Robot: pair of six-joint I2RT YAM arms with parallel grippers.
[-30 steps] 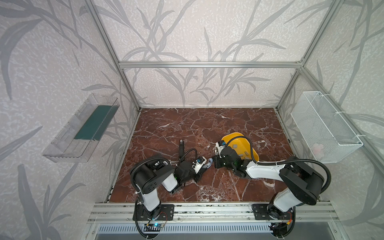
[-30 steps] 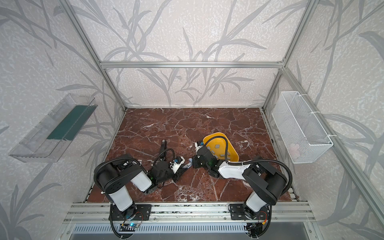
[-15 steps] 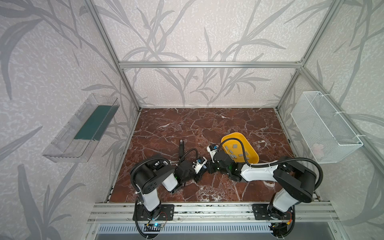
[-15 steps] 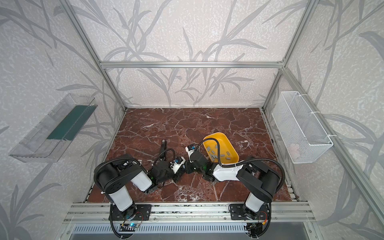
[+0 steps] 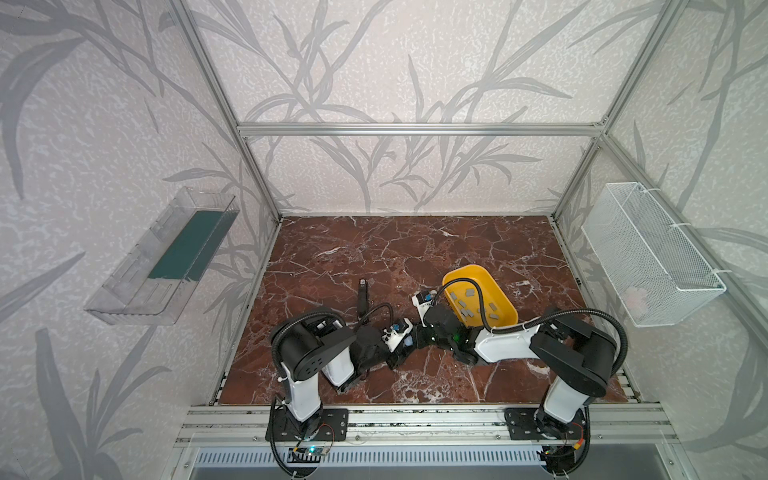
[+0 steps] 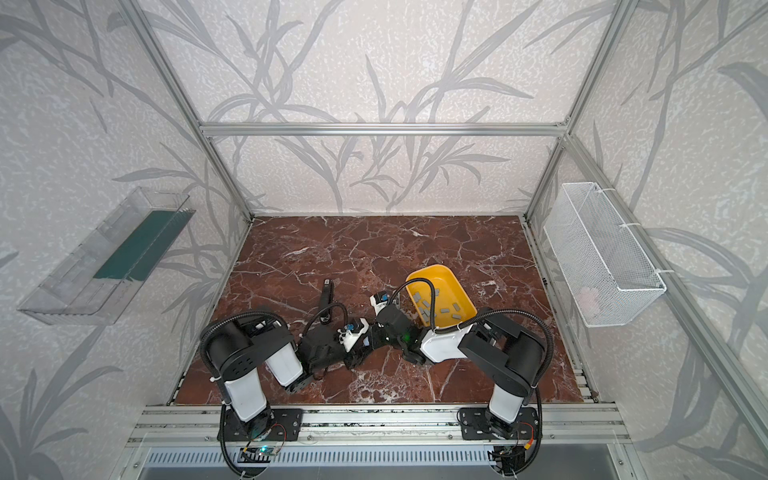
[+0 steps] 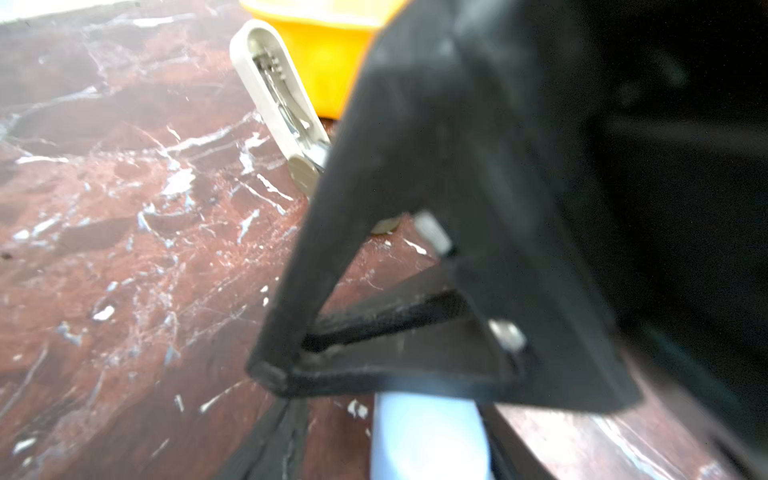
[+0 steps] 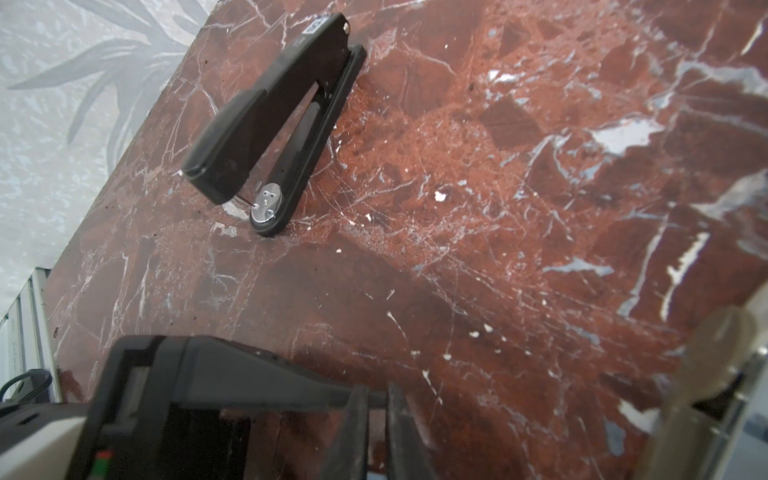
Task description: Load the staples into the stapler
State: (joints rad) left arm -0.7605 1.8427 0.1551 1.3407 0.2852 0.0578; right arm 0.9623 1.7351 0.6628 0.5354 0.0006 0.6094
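Note:
Several grey staples (image 5: 469, 309) lie in a yellow tray (image 5: 505, 301), seen in both top views. A white stapler (image 7: 276, 89) lies open beside the tray with its metal channel showing. Its lower end runs behind my right gripper (image 5: 415, 338). A black stapler (image 5: 363, 293) lies further left, also plain in the right wrist view (image 8: 270, 124). The two grippers meet tip to tip at the front middle. My left gripper (image 7: 386, 440) stands open around a pale blue object (image 7: 428, 436). My right gripper (image 8: 376, 432) is slightly open, and anything between its fingers is hidden.
A clear plastic shelf (image 5: 162, 257) hangs on the left wall and a white wire basket (image 5: 648, 253) on the right wall. The red marble table (image 5: 415, 249) stretches behind the arms. An aluminium rail (image 5: 415, 419) runs along the front edge.
My right gripper has come left from the tray's edge to the left gripper's tip. The left gripper's jaws have spread apart.

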